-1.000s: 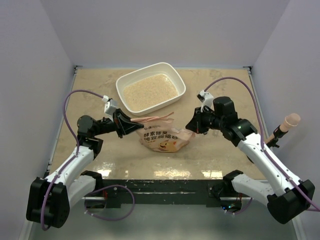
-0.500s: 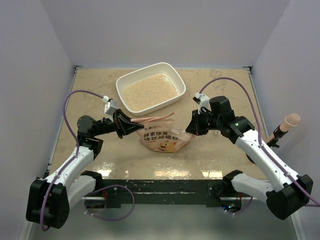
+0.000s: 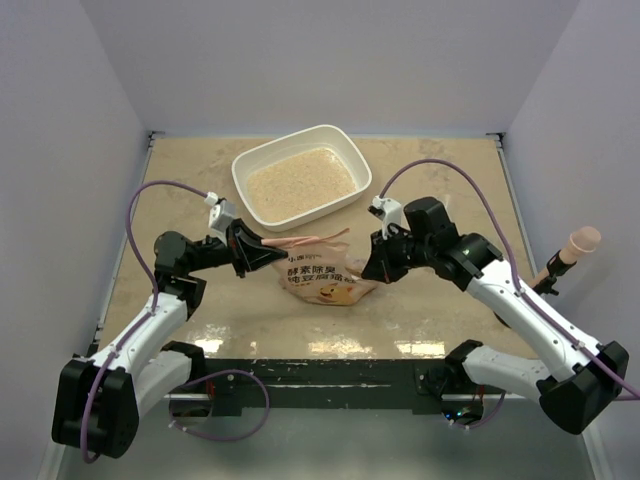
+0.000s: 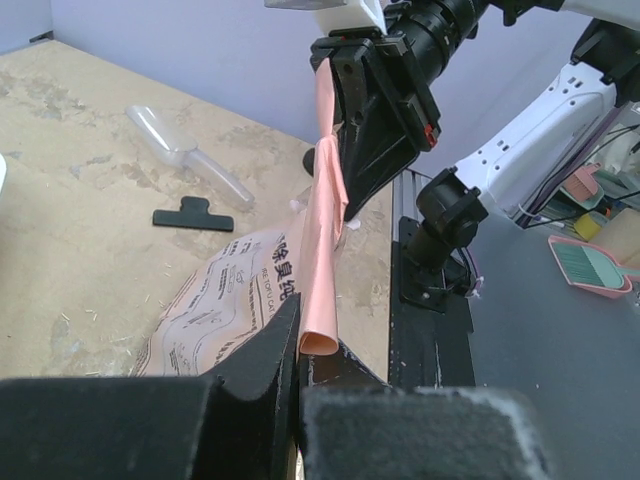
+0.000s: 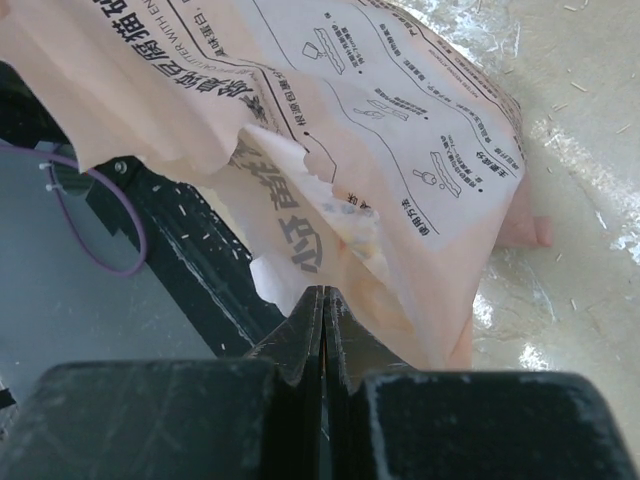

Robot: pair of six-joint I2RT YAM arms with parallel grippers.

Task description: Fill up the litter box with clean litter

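The white litter box point(image 3: 245, 167) stands at the back middle of the table, holding pale beige clean litter point(image 3: 300, 184). The orange-pink printed bag point(image 3: 322, 279) is held up by its top edge in front of it. My left gripper point(image 3: 249, 250) is shut on the bag's top strip point(image 4: 322, 240) at its left end. My right gripper point(image 3: 372, 266) is shut at the bag's right edge point(image 5: 330, 265), jaws pressed together with no film between them. The two grippers face each other across the bag.
A clear plastic scoop point(image 4: 180, 150) and a black clip point(image 4: 195, 215) lie on the table in the left wrist view. A pink-tipped tool point(image 3: 575, 247) sticks up at the right wall. The black front rail point(image 3: 330, 372) runs along the table's near edge.
My right gripper has moved left and a little toward the front, pushing the bag's right end inward so the bag bunches shorter. My left gripper has stayed still.
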